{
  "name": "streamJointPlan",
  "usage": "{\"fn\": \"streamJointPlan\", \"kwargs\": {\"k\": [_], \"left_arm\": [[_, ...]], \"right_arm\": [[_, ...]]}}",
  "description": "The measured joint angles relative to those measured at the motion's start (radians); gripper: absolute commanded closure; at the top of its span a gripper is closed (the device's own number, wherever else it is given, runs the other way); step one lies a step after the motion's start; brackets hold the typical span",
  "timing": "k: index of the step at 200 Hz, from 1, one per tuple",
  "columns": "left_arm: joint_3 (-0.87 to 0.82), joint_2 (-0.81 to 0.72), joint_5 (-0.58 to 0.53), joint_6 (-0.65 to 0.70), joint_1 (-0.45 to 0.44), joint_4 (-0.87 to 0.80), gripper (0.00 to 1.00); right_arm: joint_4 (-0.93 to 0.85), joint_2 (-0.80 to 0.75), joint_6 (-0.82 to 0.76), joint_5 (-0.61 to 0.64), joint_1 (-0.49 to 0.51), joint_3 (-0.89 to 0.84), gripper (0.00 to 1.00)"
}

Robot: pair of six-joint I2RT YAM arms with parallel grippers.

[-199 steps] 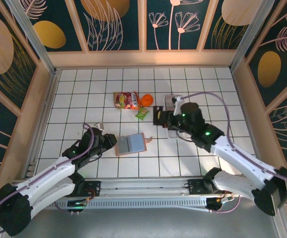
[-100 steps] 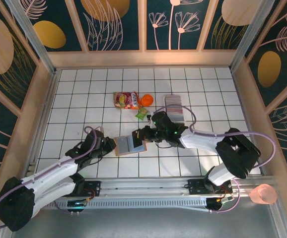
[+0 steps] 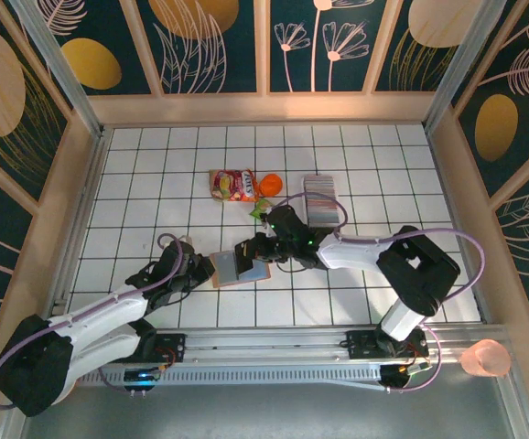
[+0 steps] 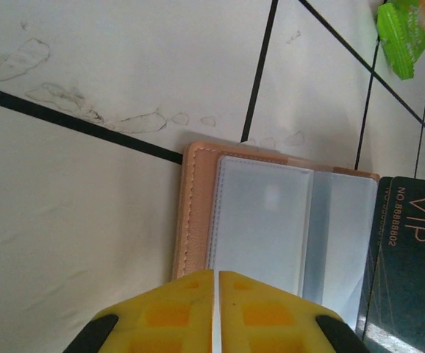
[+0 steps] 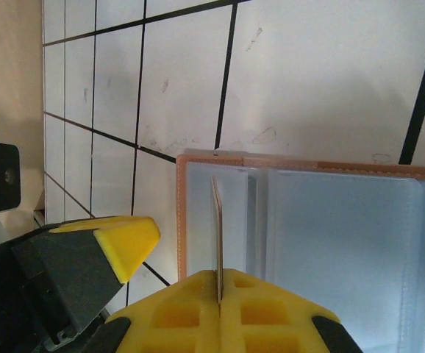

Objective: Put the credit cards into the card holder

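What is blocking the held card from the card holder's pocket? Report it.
Nothing visible. The right gripper holds the card edge-on over the card holder's open grey pocket; the left gripper sits aside at its edge.

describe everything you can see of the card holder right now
The card holder is a salmon-pink, leather-like wallet with a stitched border, lying open and flat on the white tiled table. Inside are translucent grey pockets. The shut left gripper sits at one edge; the right gripper holds a thin card edge-on over one pocket, contact unclear.
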Motion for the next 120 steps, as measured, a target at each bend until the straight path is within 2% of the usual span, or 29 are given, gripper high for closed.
{"fn": "streamJointPlan", "kwargs": {"k": [52, 120], "left_arm": [[-0.006, -0.001, -0.014, -0.003, 0.0, 0.008, 0.9], [-0.03, -0.002, -0.014, -0.003, 0.0, 0.015, 0.9]], "right_arm": [[0.003, 0.057, 0.029, 0.023, 0.024, 0.006, 1.0], [0.003, 0.06, 0.03, 0.046, 0.024, 0.007, 1.0]]}}
